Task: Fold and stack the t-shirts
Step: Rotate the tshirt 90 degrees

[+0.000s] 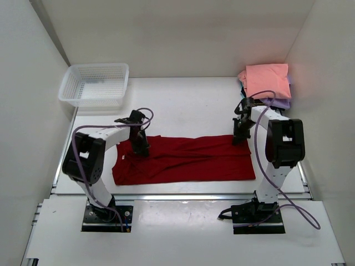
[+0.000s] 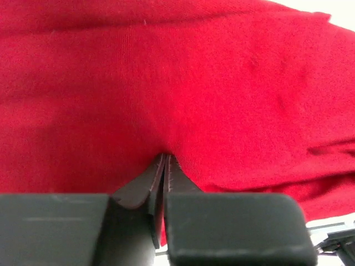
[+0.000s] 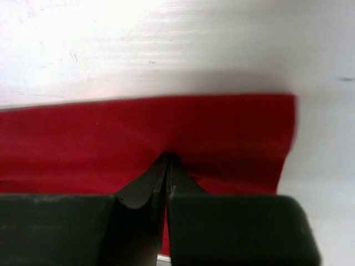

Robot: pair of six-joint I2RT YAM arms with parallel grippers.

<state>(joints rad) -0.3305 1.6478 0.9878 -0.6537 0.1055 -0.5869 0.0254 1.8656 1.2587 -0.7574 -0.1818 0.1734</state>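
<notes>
dark red t-shirt (image 1: 183,159) – lying flat mid-table (image 1: 183,105), long side left to right | left gripper (image 2: 166,159) – fingers pinched tight on cloth at its left end | right gripper (image 3: 168,157) – also clamped on cloth, right end near the far edge | folded stack (image 1: 267,82) – salmon pink on top, far right corner

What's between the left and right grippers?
Only the dark red t-shirt, spread out and running from the left gripper to the right gripper. The top view shows it.
</notes>
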